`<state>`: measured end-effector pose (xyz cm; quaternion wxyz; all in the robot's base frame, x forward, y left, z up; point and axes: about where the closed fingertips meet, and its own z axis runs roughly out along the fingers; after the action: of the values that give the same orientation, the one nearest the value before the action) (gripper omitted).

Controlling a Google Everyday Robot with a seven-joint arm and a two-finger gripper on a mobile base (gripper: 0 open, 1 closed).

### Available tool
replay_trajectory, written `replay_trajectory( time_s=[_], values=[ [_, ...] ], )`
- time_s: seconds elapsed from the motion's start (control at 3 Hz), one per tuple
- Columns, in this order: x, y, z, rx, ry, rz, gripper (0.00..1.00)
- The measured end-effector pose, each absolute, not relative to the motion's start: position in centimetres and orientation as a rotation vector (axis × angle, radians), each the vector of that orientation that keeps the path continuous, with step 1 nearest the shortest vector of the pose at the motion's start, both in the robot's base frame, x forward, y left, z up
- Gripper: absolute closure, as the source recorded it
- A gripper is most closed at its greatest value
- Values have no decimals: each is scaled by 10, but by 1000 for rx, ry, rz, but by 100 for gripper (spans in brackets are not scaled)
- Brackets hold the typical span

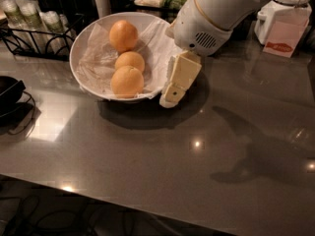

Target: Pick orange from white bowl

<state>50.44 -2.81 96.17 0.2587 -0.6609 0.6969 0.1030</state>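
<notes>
The white bowl (73, 58) stands at the back left of the grey counter, lined with crinkled white paper. Three oranges lie in it. The orange (127, 81) at the front is the broadest; a similar one (130, 61) lies behind it and a rounder, deeper-orange fruit (123, 35) at the back. My gripper (170, 96) hangs from the white arm, tilted down and to the left, at the bowl's right front rim. It overlaps the rim and is to the right of the front orange, apart from it. It holds nothing that I can see.
A small black dish (7, 91) sits at the left edge. A black wire rack (29, 33) with bottles stands behind the bowl on the left. A white appliance (290, 6) and a pink card (284, 38) stand at the back right. Cups and containers line the back.
</notes>
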Motion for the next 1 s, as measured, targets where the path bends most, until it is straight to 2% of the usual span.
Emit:
replay_trajectory(
  time_s=[0.33,0.67,1.0],
  values=[
    [516,1,956,-1649,1921,387,0],
    [524,11,951,-1417,2036,465,0],
    [526,14,953,-1359,2070,484,0]
  ],
)
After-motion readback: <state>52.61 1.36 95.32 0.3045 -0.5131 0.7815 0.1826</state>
